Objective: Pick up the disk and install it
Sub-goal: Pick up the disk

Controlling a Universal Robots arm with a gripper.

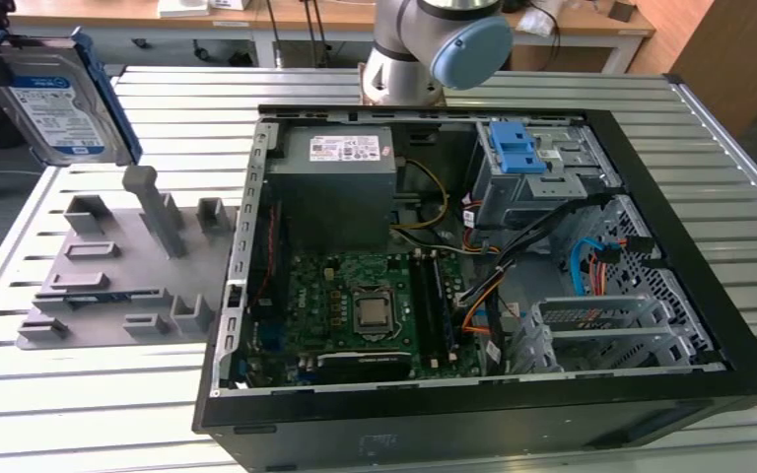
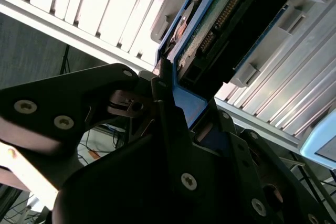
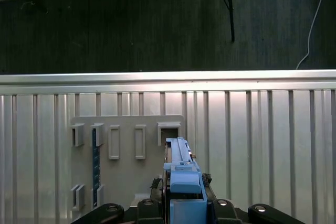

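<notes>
Treat the pick-up as done: the gripper (image 2: 167,95) has its jaws clamped on the blue-framed, silver-grey rectangular hard disk (image 1: 56,99), lifted clear of the grey plastic fixture plate (image 1: 103,286). Installation likely demands squaring it with the metal drive cage (image 1: 576,163), well apart.

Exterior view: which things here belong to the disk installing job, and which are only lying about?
Job in hand:
- the disk, held off the table in the shut tool
- open computer case
- drive cage, probably where the disk goes

Lying about:
- grey slotted holder plate
- power supply box
- motherboard
- slatted metal table
</notes>
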